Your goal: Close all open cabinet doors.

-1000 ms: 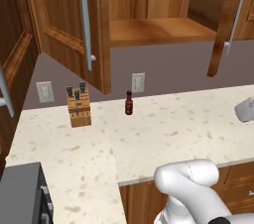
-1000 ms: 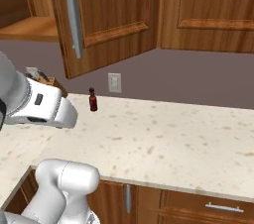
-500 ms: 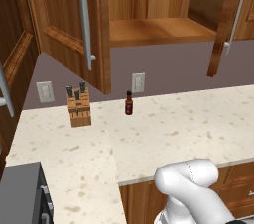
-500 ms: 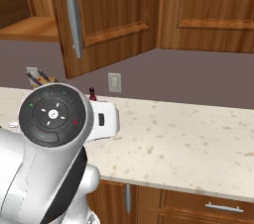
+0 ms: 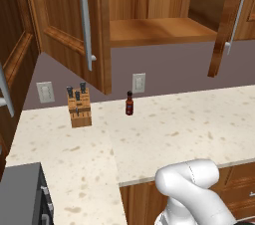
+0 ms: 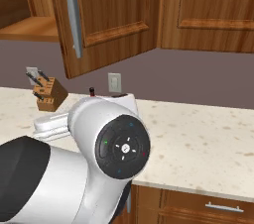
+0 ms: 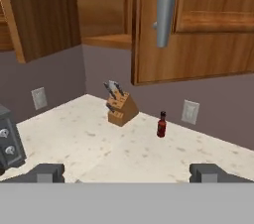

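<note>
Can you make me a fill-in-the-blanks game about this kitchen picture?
1. The knife block stands on the ____.
2. The little red bottle stands in front of a wall ____.
3. The cabinet door above the knife block is ____.
4. The gripper holds ____.

Missing words: counter; outlet; open; nothing

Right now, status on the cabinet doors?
Claw open, holding nothing. Two cabinet doors swung open above the counter. Knife block and bottle below, no obstruction.
</note>
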You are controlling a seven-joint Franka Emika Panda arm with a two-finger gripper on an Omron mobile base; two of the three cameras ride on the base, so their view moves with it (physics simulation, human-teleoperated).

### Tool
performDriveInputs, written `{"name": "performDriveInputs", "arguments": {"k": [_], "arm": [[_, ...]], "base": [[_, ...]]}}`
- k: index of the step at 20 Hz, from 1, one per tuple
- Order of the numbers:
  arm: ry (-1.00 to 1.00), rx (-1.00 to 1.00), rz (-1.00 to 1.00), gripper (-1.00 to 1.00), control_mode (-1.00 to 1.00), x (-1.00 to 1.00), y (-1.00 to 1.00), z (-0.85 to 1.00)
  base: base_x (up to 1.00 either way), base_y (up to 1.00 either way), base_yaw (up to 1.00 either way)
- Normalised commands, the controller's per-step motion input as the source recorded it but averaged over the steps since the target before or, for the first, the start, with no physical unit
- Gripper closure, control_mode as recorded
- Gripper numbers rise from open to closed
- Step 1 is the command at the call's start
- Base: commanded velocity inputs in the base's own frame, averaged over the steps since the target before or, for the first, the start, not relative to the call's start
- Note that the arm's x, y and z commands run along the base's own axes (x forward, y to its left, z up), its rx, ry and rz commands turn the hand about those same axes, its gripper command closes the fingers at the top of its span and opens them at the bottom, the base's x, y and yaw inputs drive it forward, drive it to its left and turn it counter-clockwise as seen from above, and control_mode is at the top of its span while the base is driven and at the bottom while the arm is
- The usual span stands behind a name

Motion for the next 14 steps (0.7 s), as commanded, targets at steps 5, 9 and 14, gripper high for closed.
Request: {"name": "performDriveInputs", "arguments": {"k": [5, 9, 14], "arm": [[-0.19, 0.01, 0.05, -1.0, -1.0, 0.21, 0.01, 0.35], [-0.04, 0.04, 0.0, -1.0, -1.0, 0.23, 0.23, 0.21], [0.0, 0.05, 0.0, -1.0, -1.0, 0.52, 0.23, 0.04]], "base": [[0.0, 0.0, 0.0], [0.0, 0.0, 0.0], [0.0, 0.0, 0.0]]}}
